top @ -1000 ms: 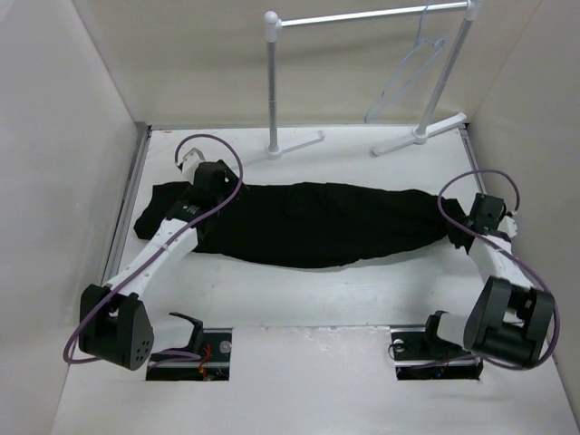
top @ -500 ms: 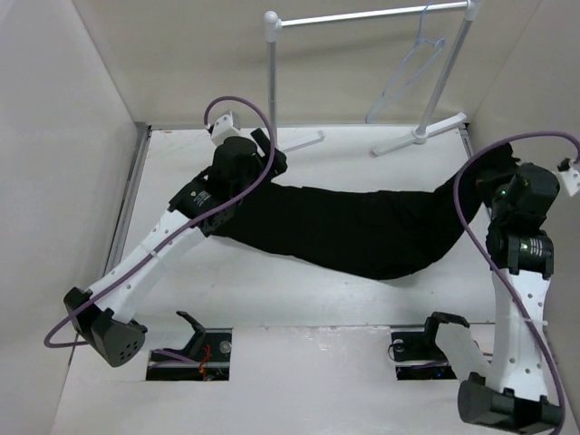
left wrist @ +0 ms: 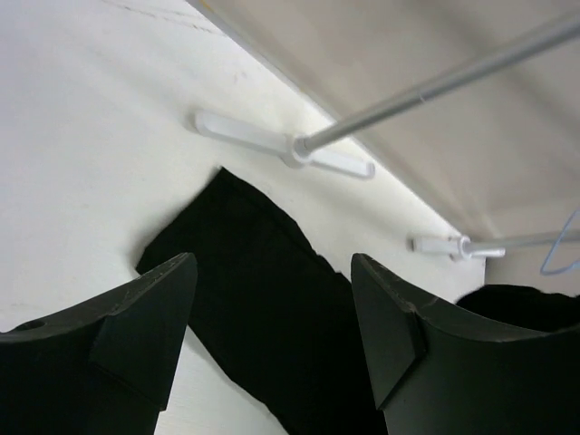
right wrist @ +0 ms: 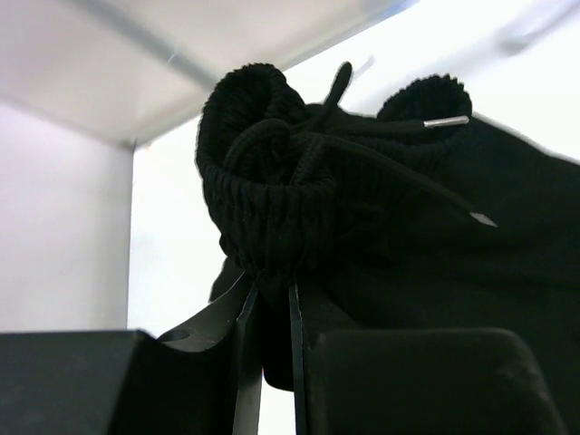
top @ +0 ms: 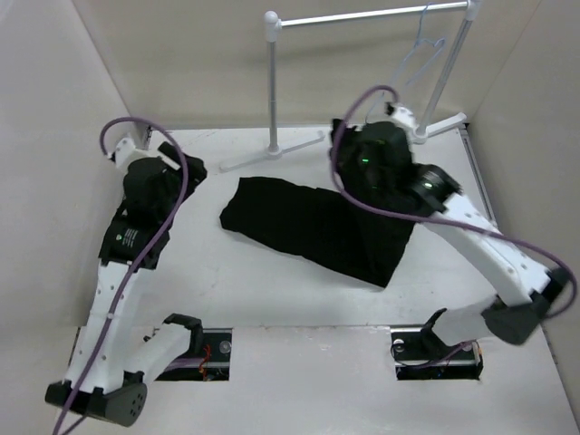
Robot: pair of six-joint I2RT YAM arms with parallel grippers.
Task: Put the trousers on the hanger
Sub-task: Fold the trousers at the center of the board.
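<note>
In the upper middle of the top view, our right gripper pinches the bunched waistband of the trousers, its fingers drawn narrow on the cloth, with the drawstring loose over the fold. From that hold the legs trail down onto the table, and their long axis runs from the middle left of the frame toward the lower right. The hanger hangs from the rail at the upper right, up and to the right of the held waist and near it. We judge the right arm much the nearer for the carry. Our left gripper sits at the far left of the frame, fingers wide and empty, with the leg ends just beyond and below it.
</note>
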